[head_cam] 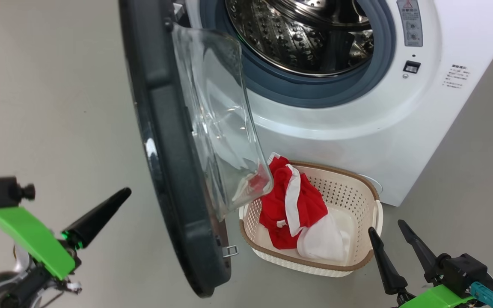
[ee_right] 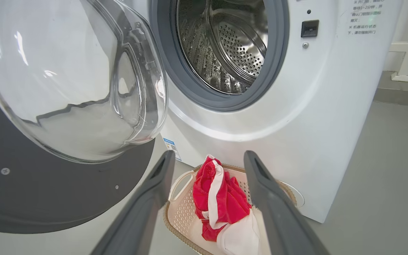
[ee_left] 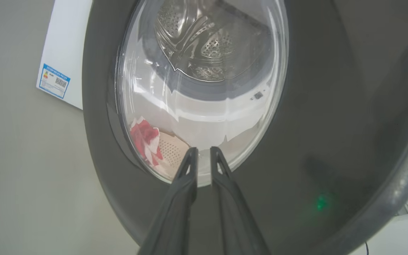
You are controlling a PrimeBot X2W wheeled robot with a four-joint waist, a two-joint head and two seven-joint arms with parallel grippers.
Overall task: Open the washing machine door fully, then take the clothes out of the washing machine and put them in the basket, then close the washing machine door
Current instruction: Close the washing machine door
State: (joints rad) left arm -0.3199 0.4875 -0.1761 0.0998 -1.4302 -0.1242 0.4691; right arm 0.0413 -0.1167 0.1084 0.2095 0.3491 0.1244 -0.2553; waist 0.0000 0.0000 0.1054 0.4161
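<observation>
With the clothes (head_cam: 289,201) already in the basket (head_cam: 345,192), the washing machine door (head_cam: 165,128) stood open, its outer face nearest the left gripper (ee_left: 204,150), jaws almost pressed together, while the right gripper (head_cam: 387,227) hung by the basket, jaws spread and empty.

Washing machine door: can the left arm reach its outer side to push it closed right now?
Probably yes. The left gripper points at the washing machine door on its black outer face, with just floor between them and nothing in the way.
</observation>
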